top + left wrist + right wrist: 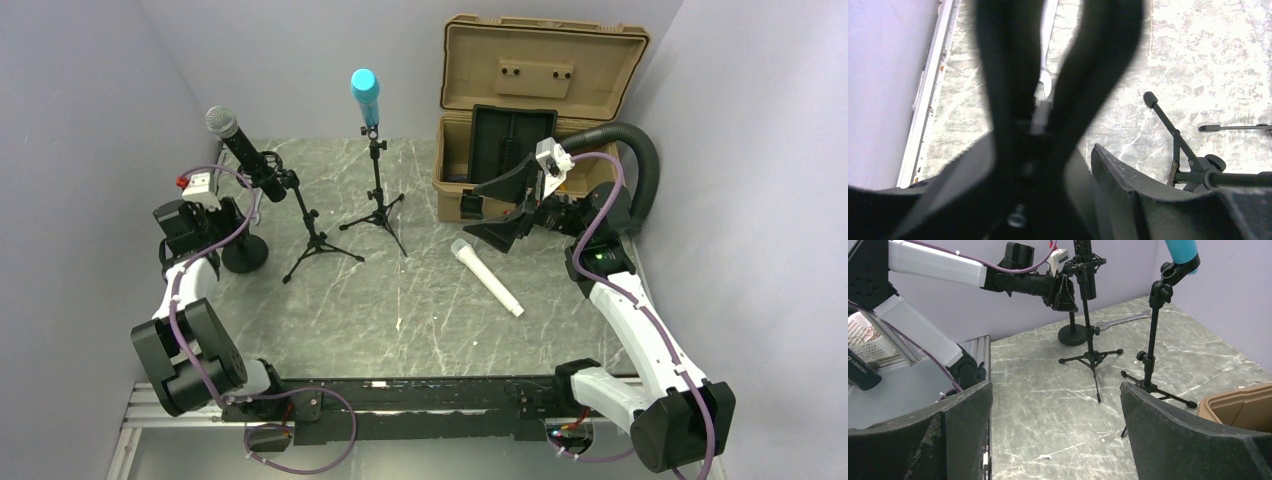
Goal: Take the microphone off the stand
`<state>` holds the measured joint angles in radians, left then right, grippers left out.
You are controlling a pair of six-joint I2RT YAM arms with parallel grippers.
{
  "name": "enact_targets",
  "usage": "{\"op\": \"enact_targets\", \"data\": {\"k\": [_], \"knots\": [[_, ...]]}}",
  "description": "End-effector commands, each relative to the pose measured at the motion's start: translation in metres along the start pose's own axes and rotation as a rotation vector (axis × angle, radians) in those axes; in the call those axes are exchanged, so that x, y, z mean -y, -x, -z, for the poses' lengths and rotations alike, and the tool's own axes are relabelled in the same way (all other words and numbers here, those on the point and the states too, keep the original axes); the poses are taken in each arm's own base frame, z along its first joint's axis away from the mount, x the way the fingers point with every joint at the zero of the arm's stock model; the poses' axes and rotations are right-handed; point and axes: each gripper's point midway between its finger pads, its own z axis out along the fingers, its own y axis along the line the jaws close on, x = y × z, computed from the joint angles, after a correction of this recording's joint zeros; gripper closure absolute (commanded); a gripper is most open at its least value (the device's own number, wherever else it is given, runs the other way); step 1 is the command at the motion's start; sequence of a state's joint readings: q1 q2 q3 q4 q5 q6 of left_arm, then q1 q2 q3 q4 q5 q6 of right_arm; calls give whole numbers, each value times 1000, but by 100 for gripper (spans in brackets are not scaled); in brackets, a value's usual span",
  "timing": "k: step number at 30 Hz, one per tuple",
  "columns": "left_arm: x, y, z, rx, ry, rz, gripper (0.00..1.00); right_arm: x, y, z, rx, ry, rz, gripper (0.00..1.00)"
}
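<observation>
Black mic (pixel 235 140) sits in clip on tripod stand (pixel 315 240), back-left of table (pixel 420 310), tilted w/ silver grille up-left. L gripper (pixel 234 224) is at the upper part of the round-base stand, just left of the mic and its tripod. L wrist view is blocked by blurry dark shapes close to the lens, so can't tell if the fingers are spread or pinching something. That stand's base sits just below the L gripper. R gripper (pixel 492 220) has fingers spread wide, holds nothing, and hovers in front of the open tan case (pixel 540 60). Blue mic (pixel 365 95) stands upright on 2nd tripod, center-back. White mic (pixel 487 278) lies flat on the table, near the R gripper.
</observation>
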<state>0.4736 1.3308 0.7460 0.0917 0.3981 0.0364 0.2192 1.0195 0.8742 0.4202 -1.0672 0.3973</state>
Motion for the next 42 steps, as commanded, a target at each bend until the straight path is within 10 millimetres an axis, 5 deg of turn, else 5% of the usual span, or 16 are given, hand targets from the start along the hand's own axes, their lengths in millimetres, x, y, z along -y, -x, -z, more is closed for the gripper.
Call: {"op": "enact_targets", "data": {"k": [1,11,24,29,37,42], "knots": [[-1,18,4,62,2,-42,42,-5,10,1,29,17,58,0],[-1,23,-7,86,-43,-58,98,-6,11,1,28,19,57,0],[-4,52,-32,186,-96,-52,100,-5,10,1,25,15,61,0],[-3,48,-41,167,-115,-2,92,-4,8,1,22,13,60,0],[-4,41,-34,154,-113,-2,58,-3,7,1,19,8,61,0],[-11,45,-19,152,-96,10,19,-1,9,1,14,-4,59,0]]}}
